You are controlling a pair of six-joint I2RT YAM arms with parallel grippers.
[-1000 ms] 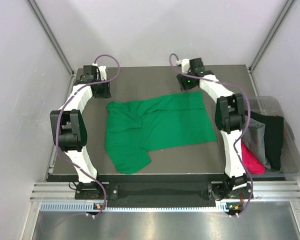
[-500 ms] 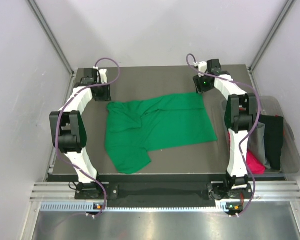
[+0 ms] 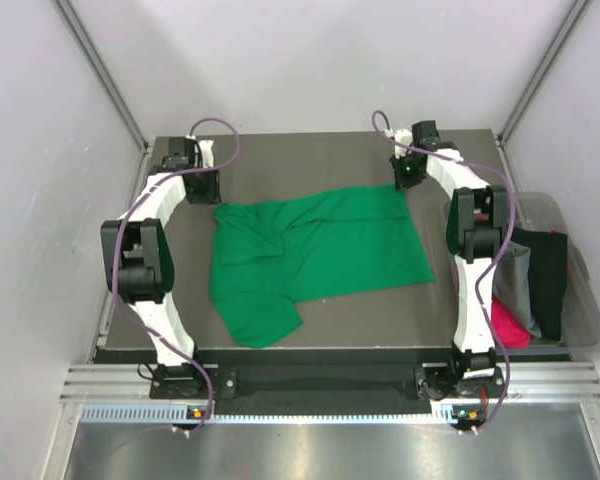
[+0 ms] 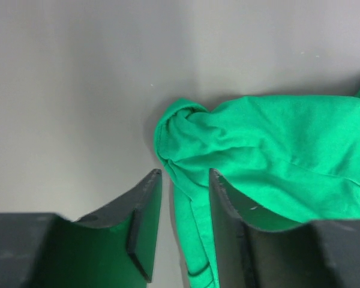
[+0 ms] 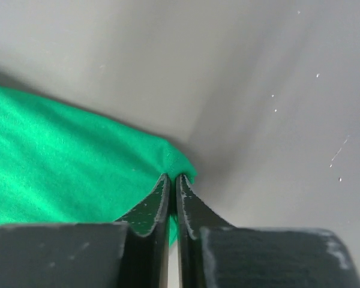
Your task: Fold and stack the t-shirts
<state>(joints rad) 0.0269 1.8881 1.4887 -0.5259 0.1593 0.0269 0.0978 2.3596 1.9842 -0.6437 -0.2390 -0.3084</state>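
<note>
Right jaws pinch the green t-shirt (image 5: 48, 156) corner, hiding its tip; left jaws gape short of its bunched edge.

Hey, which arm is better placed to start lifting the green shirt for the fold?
Right. The right gripper is shut on the shirt at its far right corner, pinching the fabric. The left gripper hovers above and beside the bunched far left edge with its jaws apart, so it likely must come down and close first.
</note>
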